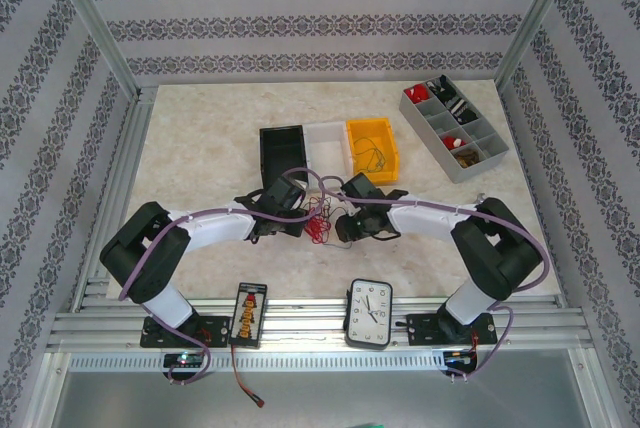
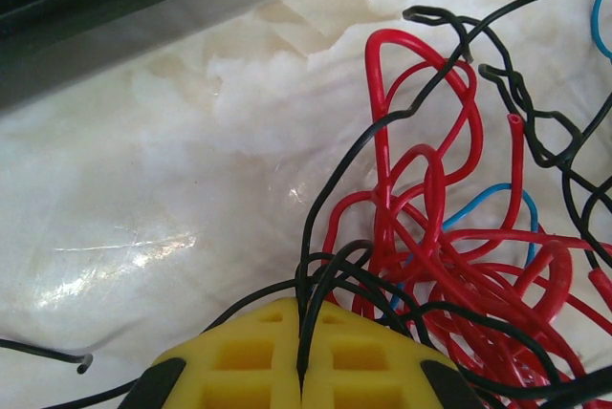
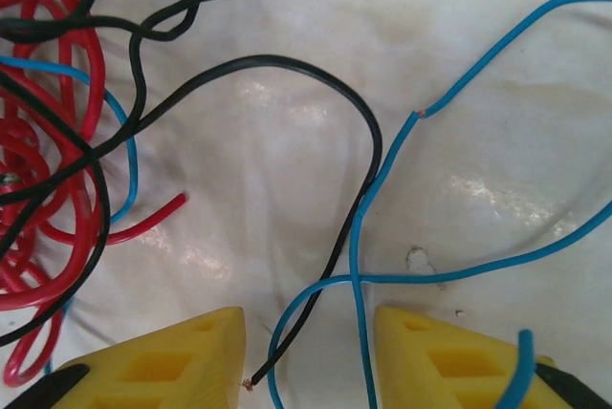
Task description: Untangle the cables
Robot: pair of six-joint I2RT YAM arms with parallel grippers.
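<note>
Top external: bin row (image 1: 327, 128) behind cables (image 1: 320, 220); clock (image 1: 368, 314) nearside.

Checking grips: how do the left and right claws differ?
Left claw is shut, pinching a black cable; right claw is open, a blue cable and a black end loose between its fingers. Left claw faces the red bunch; right claw has it aside. Both have yellow fingers.

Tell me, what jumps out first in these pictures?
The red, black and blue tangle of cables sits at the centre of the top view. Up close, the left end effector is pinched shut on a black cable, while the right end effector gapes open around a blue cable. A bright yellow bin sits just behind the tangle.
</note>
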